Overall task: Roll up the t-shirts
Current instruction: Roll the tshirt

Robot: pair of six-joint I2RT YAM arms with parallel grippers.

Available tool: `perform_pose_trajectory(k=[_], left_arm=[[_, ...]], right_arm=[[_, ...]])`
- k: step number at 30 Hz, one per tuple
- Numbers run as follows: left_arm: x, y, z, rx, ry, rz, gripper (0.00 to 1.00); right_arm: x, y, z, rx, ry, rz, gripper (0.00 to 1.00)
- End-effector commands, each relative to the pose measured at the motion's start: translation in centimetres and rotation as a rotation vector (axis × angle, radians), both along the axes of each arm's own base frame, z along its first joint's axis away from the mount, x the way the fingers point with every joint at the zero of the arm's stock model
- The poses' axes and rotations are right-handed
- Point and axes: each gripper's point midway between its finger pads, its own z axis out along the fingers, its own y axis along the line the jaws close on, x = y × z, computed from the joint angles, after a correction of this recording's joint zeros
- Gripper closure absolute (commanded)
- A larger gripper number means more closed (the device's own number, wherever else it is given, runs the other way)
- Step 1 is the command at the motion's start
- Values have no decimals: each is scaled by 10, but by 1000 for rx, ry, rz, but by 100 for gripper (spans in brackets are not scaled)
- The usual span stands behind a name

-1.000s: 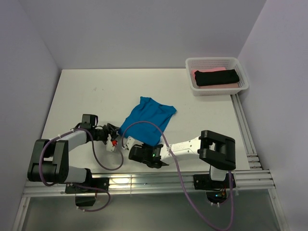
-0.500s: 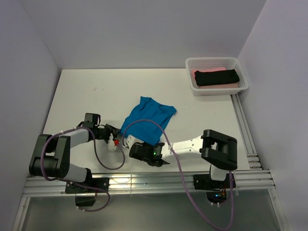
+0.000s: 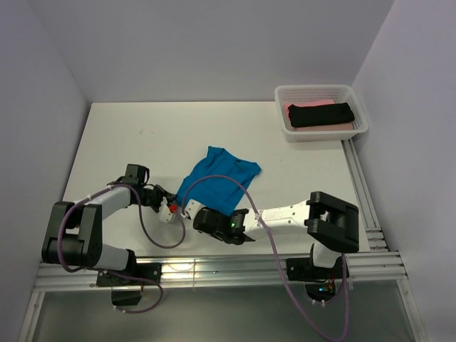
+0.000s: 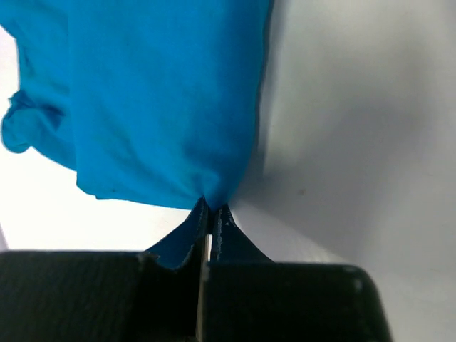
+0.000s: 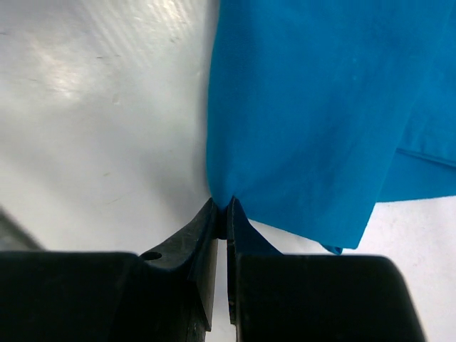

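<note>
The turquoise-blue t-shirt (image 3: 219, 178) lies folded on the white table, near its middle front. My left gripper (image 3: 173, 201) is shut on the shirt's near left corner; the left wrist view shows the cloth (image 4: 157, 107) pinched at the fingertips (image 4: 226, 217). My right gripper (image 3: 191, 211) is shut on the shirt's near edge close beside it; the right wrist view shows the cloth (image 5: 320, 114) pinched between the fingertips (image 5: 209, 214). A black t-shirt (image 3: 320, 114) lies on a pink one (image 3: 298, 106) in the basket.
A white mesh basket (image 3: 355, 96) stands at the table's back right corner. Purple cables loop from both arms over the near table. Metal rails run along the front and right edges. Walls close in the left, back and right.
Both grippers have moved only a little with the shirt's near edge. The right arm's elbow has shifted right. The shirt's back edge has shifted slightly toward the front.
</note>
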Motion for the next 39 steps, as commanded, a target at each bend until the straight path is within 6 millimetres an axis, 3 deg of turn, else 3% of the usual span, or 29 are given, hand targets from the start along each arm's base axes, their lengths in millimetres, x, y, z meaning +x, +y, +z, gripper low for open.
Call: perform_pose_trajectory(k=[1, 4, 5, 9, 15, 23, 30, 39], left_arm=[[-22, 2, 10, 45, 10, -94, 100], [-27, 1, 22, 44, 24, -103, 100], [-37, 4, 21, 57, 74, -105, 99], [-37, 9, 36, 98, 136, -107, 100], [-50, 19, 40, 181, 272, -193, 100], [-46, 25, 44, 260, 301, -253, 100], [-40, 25, 57, 315, 367, -277, 100], [-54, 42, 48, 443, 421, -281, 100]], right_arm=[[-11, 20, 25, 147, 58, 29, 100], [-21, 22, 30, 183, 102, 58, 100], [-23, 22, 31, 190, 112, 64, 100], [-39, 26, 35, 249, 194, 105, 100], [-52, 28, 42, 348, 318, 142, 100], [-59, 23, 39, 435, 427, 137, 100], [-51, 20, 50, 539, 531, 147, 100], [-58, 21, 65, 618, 649, 210, 100]])
